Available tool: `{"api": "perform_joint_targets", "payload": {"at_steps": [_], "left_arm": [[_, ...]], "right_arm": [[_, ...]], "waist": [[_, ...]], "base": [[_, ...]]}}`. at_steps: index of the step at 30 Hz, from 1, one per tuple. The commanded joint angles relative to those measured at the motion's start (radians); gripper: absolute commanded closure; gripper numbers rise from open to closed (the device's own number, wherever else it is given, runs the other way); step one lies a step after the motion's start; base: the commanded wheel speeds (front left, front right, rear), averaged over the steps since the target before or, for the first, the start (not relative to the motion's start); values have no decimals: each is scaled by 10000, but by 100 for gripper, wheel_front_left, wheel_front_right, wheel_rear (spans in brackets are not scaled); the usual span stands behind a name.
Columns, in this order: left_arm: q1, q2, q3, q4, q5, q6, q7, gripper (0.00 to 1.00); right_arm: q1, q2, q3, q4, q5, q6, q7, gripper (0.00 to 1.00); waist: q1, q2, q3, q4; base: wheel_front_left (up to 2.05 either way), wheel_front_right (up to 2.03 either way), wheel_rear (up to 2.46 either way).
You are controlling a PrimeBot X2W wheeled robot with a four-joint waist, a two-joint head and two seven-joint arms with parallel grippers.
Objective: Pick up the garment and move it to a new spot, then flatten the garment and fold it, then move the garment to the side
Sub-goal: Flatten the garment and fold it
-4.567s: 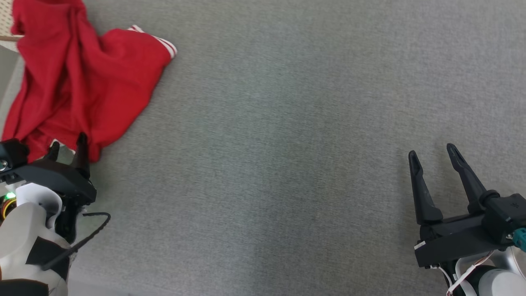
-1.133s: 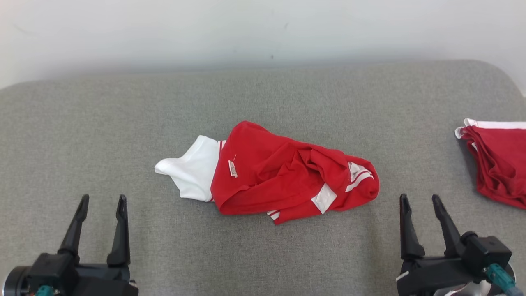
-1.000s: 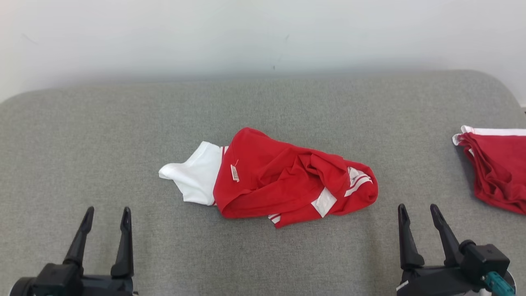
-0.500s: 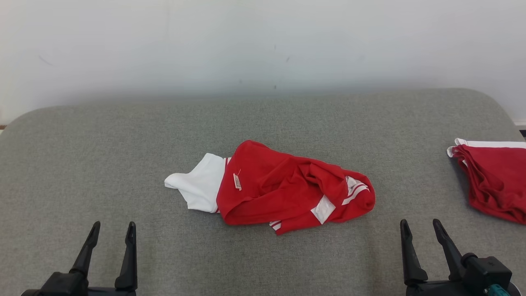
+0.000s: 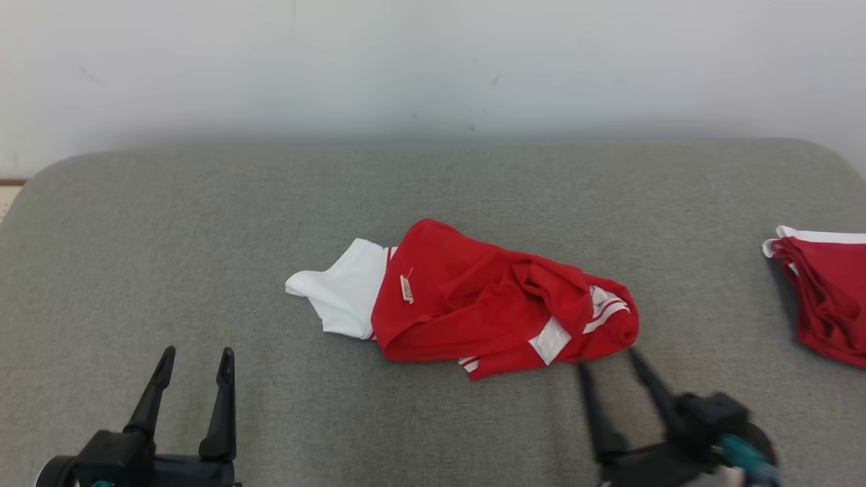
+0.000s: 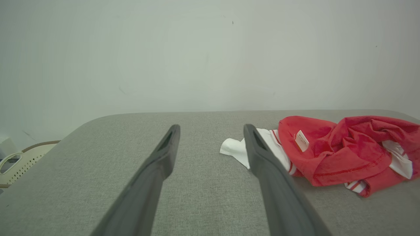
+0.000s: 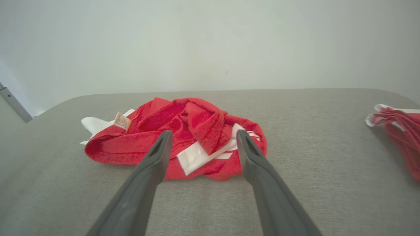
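A crumpled red and white garment (image 5: 473, 304) lies in the middle of the grey padded surface (image 5: 169, 237), with a white part at its left end and white stripes at its right. My right gripper (image 5: 607, 358) is open just in front of the garment's right end, its tips close to the cloth; in the right wrist view the garment (image 7: 183, 131) sits just beyond the open right gripper (image 7: 201, 137). My left gripper (image 5: 196, 357) is open at the lower left, well apart from the garment. In the left wrist view the garment (image 6: 344, 150) lies to the right of the left gripper (image 6: 211, 131).
A second red and white garment (image 5: 829, 297) lies bunched at the right edge of the surface, also as the red cloth (image 7: 400, 126) at the right edge of the right wrist view. A pale wall (image 5: 433, 61) stands behind. A perforated cream basket (image 6: 19, 162) sits beyond the surface's left end.
The head camera tilted up and shifted slightly. My right gripper moved left and forward toward the garment's right end, blurred with motion. The left gripper stayed open but moved up and sideways.
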Motion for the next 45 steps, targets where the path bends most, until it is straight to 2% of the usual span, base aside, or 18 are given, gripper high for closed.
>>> {"api": "perform_joint_targets", "payload": {"at_steps": [1, 7, 12, 17, 25, 26, 27, 28, 32, 37, 41, 45], "left_arm": [[-127, 7, 12, 68, 19, -73, -51, 0], [-526, -296, -240, 368, 17, -241, -163, 0], [-784, -581, -455, 661, 68, -445, -242, 0], [-1039, -826, -587, 916, 151, -696, -290, 0], [-1398, -1257, -723, 1163, 366, -1031, -308, 0], [-1421, -1294, -717, 1176, 397, -1046, -309, 0], [-1445, -1332, -698, 1181, 428, -1103, -310, 0], [-1475, -1376, -685, 1192, 473, -1128, -310, 0], [-1491, -1513, -608, 1227, 602, -1278, -312, 0], [-1463, -1634, -504, 1223, 732, -1376, -311, 0], [-1371, -1690, -317, 1182, 813, -1381, -311, 0], [-1279, -1669, -96, 1112, 896, -1407, -312, 0]], "right_arm": [[-163, -91, 307, 139, 137, -11, 144, 0], [-1469, -674, 2467, 1162, 861, -11, 926, 0], [-2619, -835, 3734, 2048, 1519, -11, 919, 0], [-3746, -705, 4361, 3280, 1867, -11, 566, 0], [-5426, -82, 4366, 6128, 2309, -11, -586, 0], [-5550, -17, 4308, 6420, 2319, -11, -734, 43], [-5667, 64, 4267, 6686, 2349, -11, -896, 82], [-5761, 127, 4239, 6937, 2385, -11, -1012, 100], [-5925, 255, 4119, 7392, 2606, -11, -1531, 100], [-5508, 280, 3875, 6995, 2751, -11, -1837, 100], [-4672, -212, 3321, 5815, 2582, -11, -1964, 100], [-3478, -935, 2323, 4235, 2261, -11, -1567, 100]], "waist": [[0, 0, 201, 225], [0, 0, 595, 979], [0, 0, 864, 1673], [0, 0, 1153, 2202], [0, 0, 1516, 2520], [0, 0, 1532, 2513], [0, 0, 1548, 2494], [0, 0, 1561, 2476], [0, 0, 1582, 2376], [0, 0, 1574, 2159], [0, 0, 1571, 1807], [0, 0, 1596, 1395]], "base": [[0, 0, 0], [0, 0, 0], [0, 0, 0], [0, 0, 0], [0, 0, 0], [0, 0, 0], [0, 0, 0], [0, 0, 0], [0, 0, 0], [0, 0, 0], [0, 0, 0], [0, 0, 0]]}}
